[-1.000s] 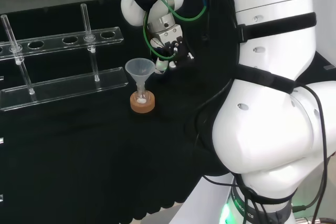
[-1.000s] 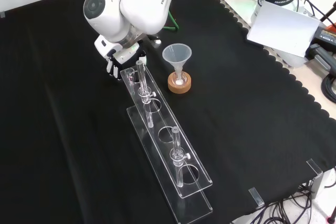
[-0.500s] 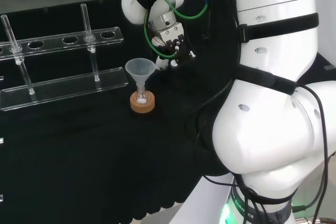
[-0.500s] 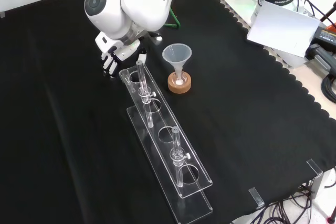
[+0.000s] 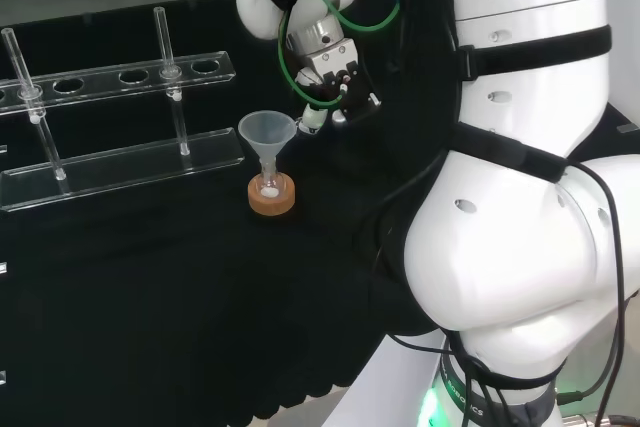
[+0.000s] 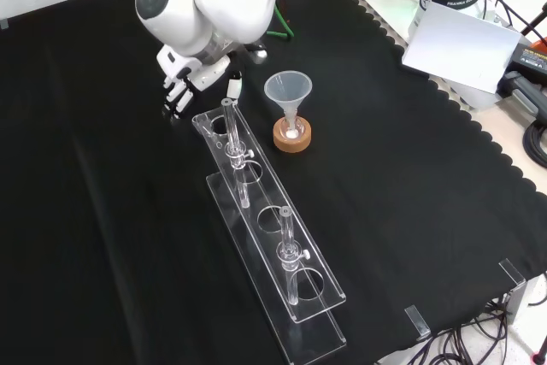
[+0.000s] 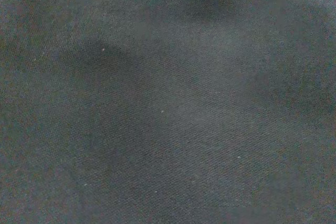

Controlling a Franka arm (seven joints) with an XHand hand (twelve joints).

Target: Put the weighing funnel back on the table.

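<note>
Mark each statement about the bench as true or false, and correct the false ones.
1. The funnel stands mouth up, its stem in a small flask on a cork ring. True.
2. The clear rack holds two upright glass tubes. True.
3. In the front view the hand is to the right of the funnel. False: it is to the funnel's left.
4. The cork ring sits on the rack. False: it stands on the black cloth, beside the rack.
</note>
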